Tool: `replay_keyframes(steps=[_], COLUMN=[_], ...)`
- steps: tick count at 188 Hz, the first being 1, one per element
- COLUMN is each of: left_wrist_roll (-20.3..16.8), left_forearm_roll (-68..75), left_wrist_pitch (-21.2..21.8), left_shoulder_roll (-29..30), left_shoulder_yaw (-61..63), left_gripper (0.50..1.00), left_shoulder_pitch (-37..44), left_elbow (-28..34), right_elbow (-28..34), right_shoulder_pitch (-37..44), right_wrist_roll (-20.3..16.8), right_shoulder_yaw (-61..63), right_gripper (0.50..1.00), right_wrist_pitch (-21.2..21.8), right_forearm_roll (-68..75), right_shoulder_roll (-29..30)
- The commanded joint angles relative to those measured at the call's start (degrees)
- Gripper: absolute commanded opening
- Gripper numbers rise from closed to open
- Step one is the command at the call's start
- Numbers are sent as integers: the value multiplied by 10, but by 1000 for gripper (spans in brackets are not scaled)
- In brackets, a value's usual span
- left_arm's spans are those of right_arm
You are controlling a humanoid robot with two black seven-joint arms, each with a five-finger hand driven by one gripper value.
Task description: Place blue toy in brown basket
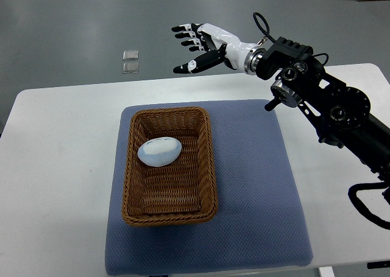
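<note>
Bright, even light from overhead, and a sharp picture.
My white desk [55,167] glares a little, almost washed out; soft shadows sit inside the basket [170,165] walls and just under its rim on the blue mat [256,185]. My right hand [198,45] is crisp, no blur, edges hardly bent.

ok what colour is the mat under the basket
Blue-grey, with a fine dotted texture; the mat lies under the brown wicker basket, seen in the top view.
</note>
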Motion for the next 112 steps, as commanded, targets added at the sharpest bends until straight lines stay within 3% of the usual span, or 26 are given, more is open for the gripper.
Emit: replay_keyframes(steps=[1,53,85,112], left_wrist_roll=[0,0,0,0], left_forearm_roll=[0,0,0,0], left_wrist_pitch=[0,0,0,0], left_shoulder_roll=[0,0,0,0], left_shoulder_yaw=[0,0,0,0], left_gripper=[1000,1000,1000,1000], left_shoulder_pitch=[0,0,0,0], left_elbow=[0,0,0,0], right_elbow=[0,-6,-13,-24], right_shoulder_pitch=[-37,-136,-176,-188], right_wrist_roll=[7,46,77,88], right_shoulder_yaw=[80,234,246,245], right_gripper=[905,905,905,905], right_wrist_pitch=[-24,-80,-126,-140], right_forearm_roll=[1,104,196,223], right_shoulder_roll=[19,41,41,41])
